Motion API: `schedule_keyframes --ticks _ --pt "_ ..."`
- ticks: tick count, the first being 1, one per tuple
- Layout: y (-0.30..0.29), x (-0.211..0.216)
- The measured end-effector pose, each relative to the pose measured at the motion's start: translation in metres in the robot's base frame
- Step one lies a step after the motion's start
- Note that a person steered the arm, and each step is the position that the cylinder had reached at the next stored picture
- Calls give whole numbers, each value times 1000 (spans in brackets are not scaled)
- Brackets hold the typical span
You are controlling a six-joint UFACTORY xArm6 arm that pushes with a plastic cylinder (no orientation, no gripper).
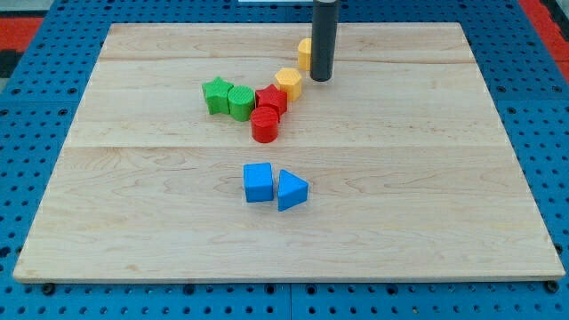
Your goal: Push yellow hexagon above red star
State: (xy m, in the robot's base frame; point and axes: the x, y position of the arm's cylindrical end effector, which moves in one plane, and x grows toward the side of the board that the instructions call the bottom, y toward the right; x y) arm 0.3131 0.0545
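The yellow hexagon [288, 82] lies at the upper right of the red star [271, 99], touching it. My tip [321, 78] stands just right of the hexagon, a small gap apart. A second yellow block [304, 53] is partly hidden behind the rod, above the hexagon. A red cylinder [265, 125] sits right below the red star.
A green star [216, 94] and a green cylinder [241, 102] sit to the left of the red star, in a row with it. A blue cube [259, 182] and a blue triangle [291, 190] lie lower on the wooden board [133, 204].
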Motion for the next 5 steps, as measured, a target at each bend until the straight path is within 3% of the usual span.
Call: schedule_keyframes --ticks 1,3,5 --pt "6 0" --pt "-50 -6" --pt "-63 -6"
